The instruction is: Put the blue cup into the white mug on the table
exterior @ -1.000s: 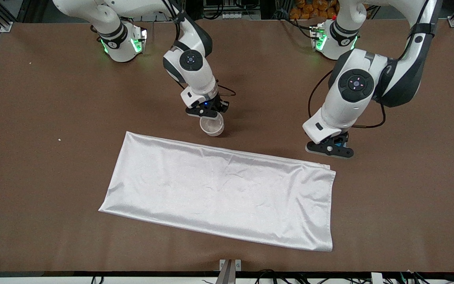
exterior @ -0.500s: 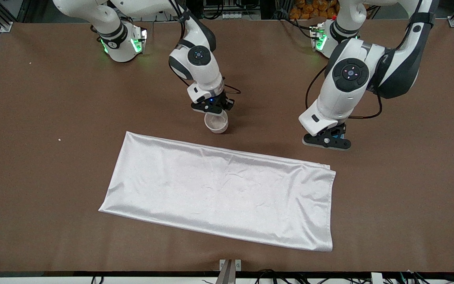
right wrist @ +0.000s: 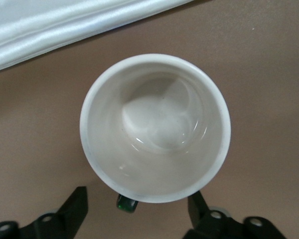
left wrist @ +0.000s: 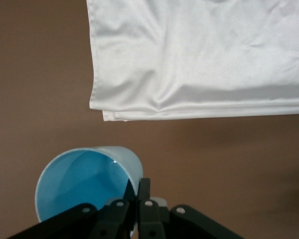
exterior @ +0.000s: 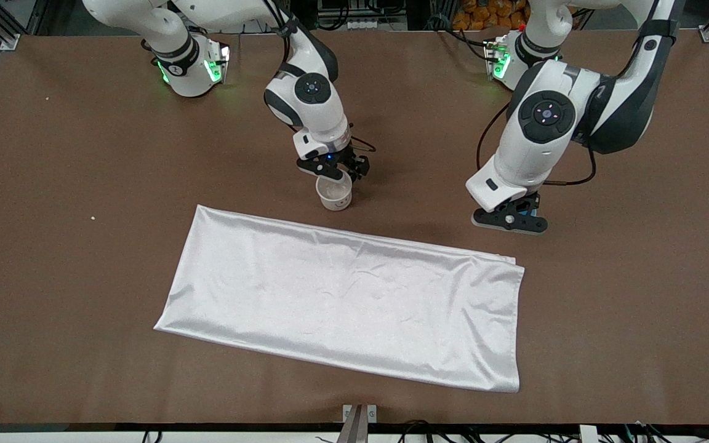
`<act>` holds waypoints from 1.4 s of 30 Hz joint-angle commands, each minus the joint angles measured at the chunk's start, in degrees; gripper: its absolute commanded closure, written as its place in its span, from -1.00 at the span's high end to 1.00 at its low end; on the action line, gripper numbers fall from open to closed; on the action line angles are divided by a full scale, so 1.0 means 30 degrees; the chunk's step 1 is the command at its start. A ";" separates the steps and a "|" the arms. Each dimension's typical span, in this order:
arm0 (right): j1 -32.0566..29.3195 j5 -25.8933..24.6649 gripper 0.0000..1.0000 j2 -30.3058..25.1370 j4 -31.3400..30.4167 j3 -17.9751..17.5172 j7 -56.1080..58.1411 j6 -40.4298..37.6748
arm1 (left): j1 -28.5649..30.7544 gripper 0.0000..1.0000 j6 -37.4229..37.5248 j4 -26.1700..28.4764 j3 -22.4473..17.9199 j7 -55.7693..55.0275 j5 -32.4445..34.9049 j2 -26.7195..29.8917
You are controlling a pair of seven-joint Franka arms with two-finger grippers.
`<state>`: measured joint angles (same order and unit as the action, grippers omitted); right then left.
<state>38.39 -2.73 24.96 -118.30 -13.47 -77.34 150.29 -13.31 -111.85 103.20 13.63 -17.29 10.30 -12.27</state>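
**Matte brown table, satin sheen, glazed mug**

The table (exterior: 84,277) wears a flat brown covering, matte and faintly grainy, no glare anywhere. On it, the white cloth (exterior: 348,307) gleams like satin, smooth with soft creases and a folded edge. Just beside the cloth, the white mug (right wrist: 154,127) looks ceramic, its glazed inside catching wet-looking highlights. The blue cup (left wrist: 84,181) reads as thin plastic, smooth with a light shine on the inner wall. Gripper fingers (right wrist: 74,206) are dull black plastic; arm shells glossy white.
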 commanded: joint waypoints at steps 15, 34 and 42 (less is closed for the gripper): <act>-0.0697 -0.1755 1.00 -0.1492 0.2609 0.0214 0.0084 -0.6910 | -0.0074 -1.00 0.0135 -0.2320 0.1900 -0.2878 0.0463 -0.1739; -0.6230 -0.1874 1.00 -0.2256 0.2550 0.0214 0.9015 -0.8202 | -0.0778 -1.00 0.0077 -0.4429 0.5561 -0.9146 0.2307 -0.5166; -1.0127 -0.1786 1.00 -0.1378 0.2433 0.0185 1.2682 -0.8202 | -0.1099 -1.00 0.0018 -0.5601 0.7348 -1.1870 0.3099 -0.6777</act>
<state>13.76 -7.35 19.28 -110.46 -11.85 -44.11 125.84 -15.99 -112.36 90.63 32.50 -47.70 16.85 -28.60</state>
